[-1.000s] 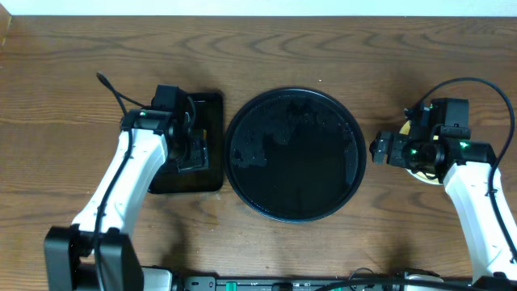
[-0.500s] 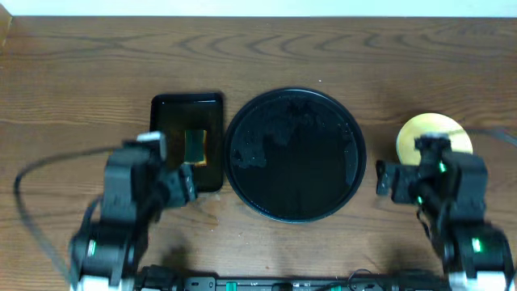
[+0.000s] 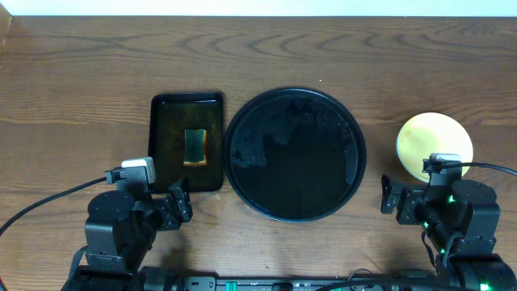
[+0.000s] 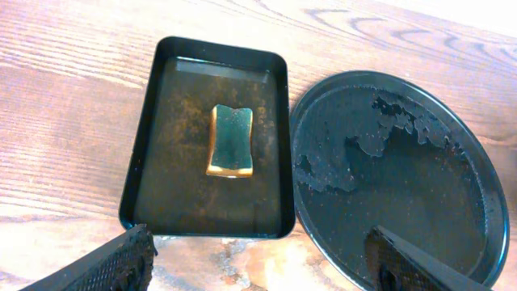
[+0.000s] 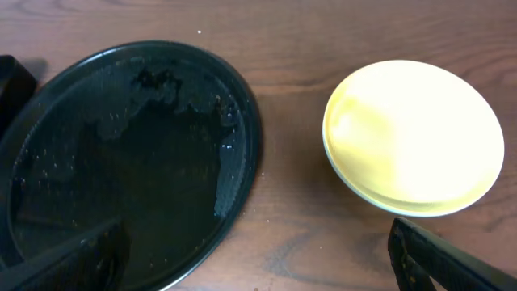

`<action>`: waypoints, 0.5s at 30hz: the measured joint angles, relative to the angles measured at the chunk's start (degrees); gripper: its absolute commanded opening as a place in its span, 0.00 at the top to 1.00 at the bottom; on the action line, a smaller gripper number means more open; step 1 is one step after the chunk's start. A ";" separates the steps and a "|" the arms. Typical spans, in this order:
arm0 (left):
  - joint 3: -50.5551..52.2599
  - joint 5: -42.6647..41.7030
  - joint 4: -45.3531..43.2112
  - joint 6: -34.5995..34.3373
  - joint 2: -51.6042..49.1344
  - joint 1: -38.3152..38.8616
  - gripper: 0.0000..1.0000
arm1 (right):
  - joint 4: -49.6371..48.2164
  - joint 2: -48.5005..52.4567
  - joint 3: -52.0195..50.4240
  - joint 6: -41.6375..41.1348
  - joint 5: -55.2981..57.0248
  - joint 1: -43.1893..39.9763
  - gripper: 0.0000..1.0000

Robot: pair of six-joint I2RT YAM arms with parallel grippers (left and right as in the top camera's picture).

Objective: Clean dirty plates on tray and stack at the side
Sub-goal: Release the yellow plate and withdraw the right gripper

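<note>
The round black tray (image 3: 242,191) lies mid-table, wet and streaked, with no plates on it; it also shows in the left wrist view (image 4: 477,170) and the right wrist view (image 5: 242,105). A pale yellow plate (image 3: 434,144) sits on the wood to the tray's right, clean on top (image 5: 412,133). A thin pale greenish edge shows under it; the mint-green plates are otherwise hidden. My left gripper (image 3: 179,202) is open and empty near the front edge, just below the sponge tray (image 4: 258,267). My right gripper (image 3: 391,198) is open and empty, in front of the plate (image 5: 258,263).
A rectangular black tray (image 3: 163,121) with brown residue holds a green-yellow sponge (image 3: 195,147) left of the round tray; both show in the left wrist view, tray (image 4: 145,145) and sponge (image 4: 230,140). Both arm bases stand at the front edge.
Both arms have drawn back toward the front edge. The left gripper left the sponge tray, uncovering the sponge. The right gripper moved off the yellow plate, uncovering it.
</note>
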State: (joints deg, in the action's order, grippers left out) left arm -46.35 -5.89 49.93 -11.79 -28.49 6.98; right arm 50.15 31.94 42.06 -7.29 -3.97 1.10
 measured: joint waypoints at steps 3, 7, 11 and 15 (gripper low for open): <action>0.00 0.00 0.00 0.00 0.00 0.00 0.16 | 2.80 0.02 -0.17 0.13 0.02 0.00 0.01; 0.00 0.00 0.04 0.00 0.00 0.00 0.16 | 4.28 0.02 -0.24 0.13 0.15 0.00 0.01; 0.00 0.00 0.04 0.00 0.00 0.00 0.16 | 5.88 0.02 -0.24 0.13 0.17 0.00 0.01; 0.00 0.02 0.04 0.00 0.00 0.00 0.16 | 6.58 -0.44 -0.33 0.24 0.44 0.00 0.01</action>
State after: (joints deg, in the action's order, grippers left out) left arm -46.35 -5.87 49.98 -11.79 -28.49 6.98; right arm 56.73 31.51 41.74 -7.05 -3.53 1.10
